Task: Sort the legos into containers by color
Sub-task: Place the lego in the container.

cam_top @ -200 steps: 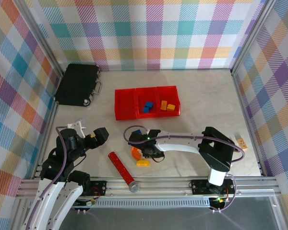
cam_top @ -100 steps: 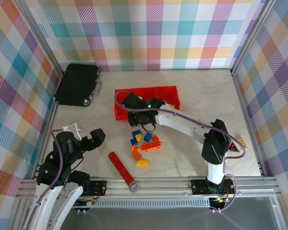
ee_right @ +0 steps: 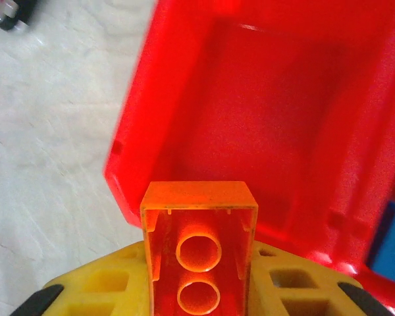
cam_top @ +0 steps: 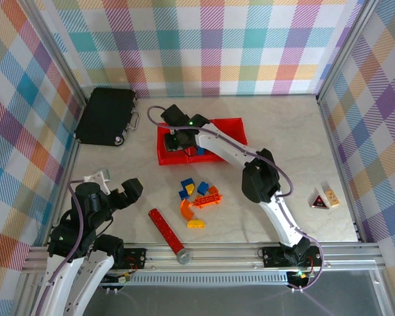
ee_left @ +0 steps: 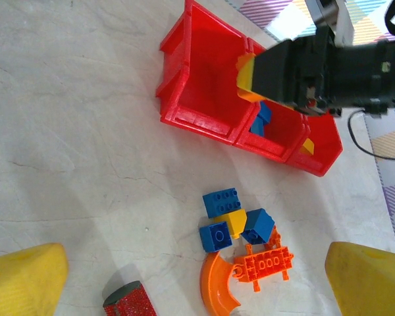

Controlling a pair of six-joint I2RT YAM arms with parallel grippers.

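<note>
At seven o'clock on the marbled bench (cam_top: 283,131), the left claw (cam_top: 115,185) gapes wide, grasping nothing. Loose legos (cam_top: 197,197), glossy studded blocks and a curved orange arch (cam_top: 184,209), lie mid-bench. At twelve o'clock from them, the right claw (cam_top: 179,139) is clenched on a hollow orange brick (ee_right: 199,253) over the leftmost smooth red plastic container (ee_right: 270,99).

Quick count: three red open-top plastic bins (ee_left: 197,79) joined in a row. Loose on the table (cam_top: 283,145): three blue plastic bricks (ee_left: 220,201), one yellow brick (ee_left: 234,220), one orange curved arch (ee_left: 216,291), one flat orange plate (ee_left: 268,263), one small yellow-orange piece (cam_top: 196,224). One more orange two-hole brick (ee_right: 199,263), seen from below. One black case (cam_top: 106,116), one red glittery cylinder (cam_top: 164,230). In the bins I can make out two blue pieces (ee_left: 260,118), one yellow piece (ee_left: 307,146); rest hidden.
</note>
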